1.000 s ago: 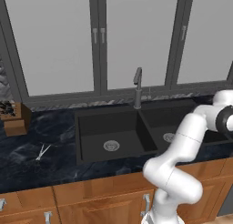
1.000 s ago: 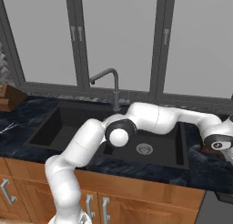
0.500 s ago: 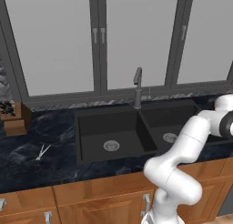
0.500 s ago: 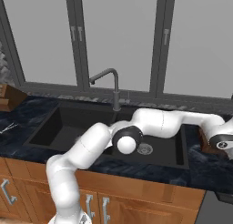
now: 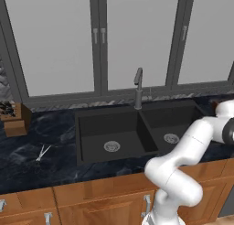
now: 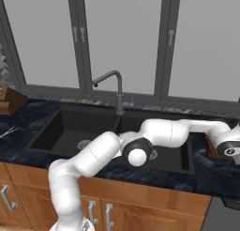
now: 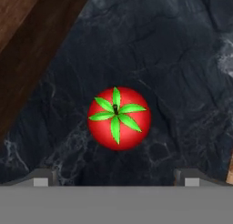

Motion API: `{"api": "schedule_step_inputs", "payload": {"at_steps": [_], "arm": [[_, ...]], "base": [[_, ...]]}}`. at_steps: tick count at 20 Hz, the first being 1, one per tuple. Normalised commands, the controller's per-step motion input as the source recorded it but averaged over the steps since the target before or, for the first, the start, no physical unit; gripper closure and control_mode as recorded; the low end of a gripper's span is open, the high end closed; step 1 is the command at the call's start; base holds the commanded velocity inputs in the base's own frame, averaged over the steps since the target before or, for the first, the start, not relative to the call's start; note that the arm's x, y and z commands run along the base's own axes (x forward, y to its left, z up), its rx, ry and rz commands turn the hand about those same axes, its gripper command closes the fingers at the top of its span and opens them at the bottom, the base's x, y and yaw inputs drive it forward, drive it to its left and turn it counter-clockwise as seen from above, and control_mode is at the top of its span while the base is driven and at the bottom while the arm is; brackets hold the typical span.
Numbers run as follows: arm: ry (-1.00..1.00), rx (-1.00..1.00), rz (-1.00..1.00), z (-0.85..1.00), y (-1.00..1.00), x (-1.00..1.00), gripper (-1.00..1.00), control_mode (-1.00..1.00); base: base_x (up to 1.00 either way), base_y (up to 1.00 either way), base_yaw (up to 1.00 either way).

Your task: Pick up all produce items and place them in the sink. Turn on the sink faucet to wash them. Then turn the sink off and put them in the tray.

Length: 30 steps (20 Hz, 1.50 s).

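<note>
So the tomato (image 7: 119,118) sits on the dark marble counter (image 7: 182,59), stem up with the green leaves pointing straight at the hand camera. The tray (image 7: 32,41) lies on the counter just beside it, with a strip of bare counter between them, so not touching. In the right base view the arm reaches far right past the sink (image 6: 70,131), so the tomato is on the counter stretch to the right of the basins, near the counter's right end.

The gripper (image 7: 116,177) hangs right above it, jaws spread wide with nothing between them. The two fingertips (image 7: 41,178) stand on either side of the fruit and there's plenty of room.

My read on handling: it's small, round and glossy, so light but slippery, and a ball like that will happily roll off if nudged from one side. Probably soft-ish skin too, so squeezing hard isn't smart. I'd come straight down, keep it centred between the tips, and close across the widest part of the body, below the leaves. Grabbing the stem top is a bad idea since there's nothing solid there. If the pinch lands too high, it'll likely squirt out downward.

The faucet (image 6: 112,84) is untouched so far, as far as I can judge.
</note>
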Motion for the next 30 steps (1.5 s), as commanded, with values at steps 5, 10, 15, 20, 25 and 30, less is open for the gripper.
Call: {"api": "schedule_step_inputs", "payload": {"at_steps": [5, 10, 15, 20, 25, 30], "arm": [[0.00, 0.00, 0.00, -0.19, -0.34, 0.14, -1.00, -1.00], [0.00, 0.00, 0.00, -0.05, -0.44, 0.20, -1.00, -1.00], [-0.01, 0.00, 0.00, 0.03, -0.40, 0.15, 1.00, -1.00], [-0.02, 0.06, 0.01, 0.77, 0.43, -0.83, 1.00, -1.00], [0.01, 0.15, 0.00, 0.95, 1.00, -1.00, 1.00, -1.00], [0.00, 0.13, 0.00, 0.46, 1.00, -1.00, 1.00, -1.00]], "base": [[0.00, 0.00, 0.00], [0.00, 0.00, 0.00], [0.00, 0.00, 0.00], [0.00, 0.00, 0.00], [0.00, 0.00, 0.00], [0.00, 0.00, 0.00]]}}
